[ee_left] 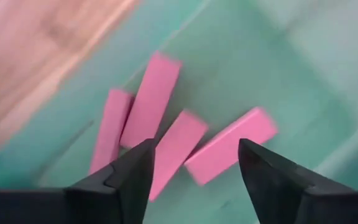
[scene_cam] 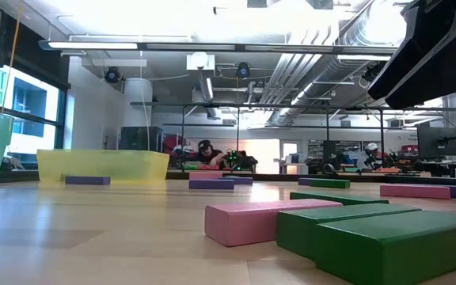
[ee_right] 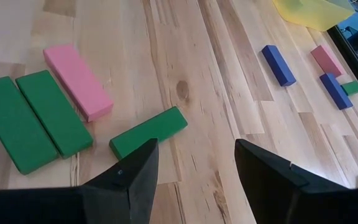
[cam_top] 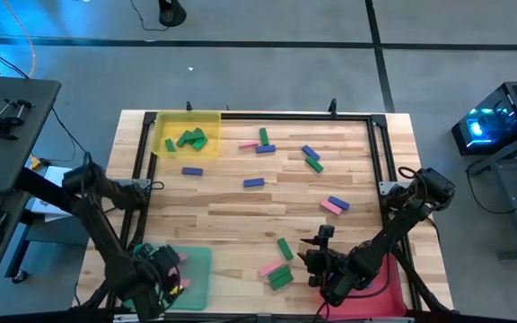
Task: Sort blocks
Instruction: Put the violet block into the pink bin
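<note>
Wooden slatted surface (cam_top: 240, 206), framed by dark rails, carrying three square trays and a scatter of small flat bars.

Item: translucent green tray (cam_top: 197, 276), near corner on my left side. Contents, per left wrist view: four flat pink bars (ee_left: 169, 146) lying loose on its floor, fanned side by side, some touching.

Item: my left hand (ee_left: 191, 171), poised directly over those pink bars. Fingers apart, nothing between them; no bar is gripped or touched that I can see.

Item: my right hand (ee_right: 194, 168), low over the surface's near middle, beside the pink-red tray (cam_top: 389, 296). Fingers apart, empty.

Item: single green bar (ee_right: 148, 132), flat on the wood just ahead of the right hand, long axis slanted across the gap between the fingers. Judgement: the right hand is the nearer one and needs a wrist turn to close across the bar's short sides.

Item: two green bars (ee_right: 33, 118) side by side with one pink bar (ee_right: 78, 81), just beyond.

Item: yellow tray (cam_top: 187, 135), far corner, holding green bars; blue and pink bars lie scattered between.
</note>
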You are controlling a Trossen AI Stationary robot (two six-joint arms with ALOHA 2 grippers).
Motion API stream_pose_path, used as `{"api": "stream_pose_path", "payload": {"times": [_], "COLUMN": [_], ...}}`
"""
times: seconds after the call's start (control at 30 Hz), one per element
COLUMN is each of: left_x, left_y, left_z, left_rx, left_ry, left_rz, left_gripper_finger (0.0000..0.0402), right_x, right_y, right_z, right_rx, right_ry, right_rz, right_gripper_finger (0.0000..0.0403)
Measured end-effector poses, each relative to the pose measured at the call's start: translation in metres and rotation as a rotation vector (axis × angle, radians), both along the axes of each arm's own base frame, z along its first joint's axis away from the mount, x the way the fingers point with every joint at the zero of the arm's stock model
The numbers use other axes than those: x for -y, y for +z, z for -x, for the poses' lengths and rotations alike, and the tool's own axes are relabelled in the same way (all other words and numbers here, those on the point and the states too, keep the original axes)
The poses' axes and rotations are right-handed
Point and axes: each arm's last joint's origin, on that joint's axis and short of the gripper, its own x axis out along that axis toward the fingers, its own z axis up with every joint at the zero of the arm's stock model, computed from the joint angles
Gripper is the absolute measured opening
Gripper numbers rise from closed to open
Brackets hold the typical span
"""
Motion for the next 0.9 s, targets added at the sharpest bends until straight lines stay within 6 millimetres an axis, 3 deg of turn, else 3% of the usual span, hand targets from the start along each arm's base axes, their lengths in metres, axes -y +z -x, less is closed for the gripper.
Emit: {"api": "stream_pose_path", "payload": {"times": [0.23,0.43,0.73,0.9], "left_x": [-0.03,-0.07,-0.159,-0.211], "left_y": [0.041,0.059,0.056,0.036], "left_z": [-0.017,-0.048,-0.105,-0.116], "left_rx": [0.23,0.243,0.074,-0.012], "left_ry": [-0.088,-0.188,-0.173,-0.129], "left_rz": [-0.036,-0.132,-0.222,-0.216], "left_gripper_finger": [0.0228,0.0223,0.0217,0.0217], "right_x": [0.0,0.0,0.0,-0.001], "right_y": [0.0,0.0,0.0,0.0], "right_z": [0.0,0.0,0.0,-0.001], "right_rx": [0.001,0.002,0.005,0.009], "right_ry": [0.0,0.0,0.0,0.0], "right_rz": [-0.001,-0.002,-0.005,-0.01], "right_gripper_finger": [0.0196,0.0196,0.0196,0.0196]}}
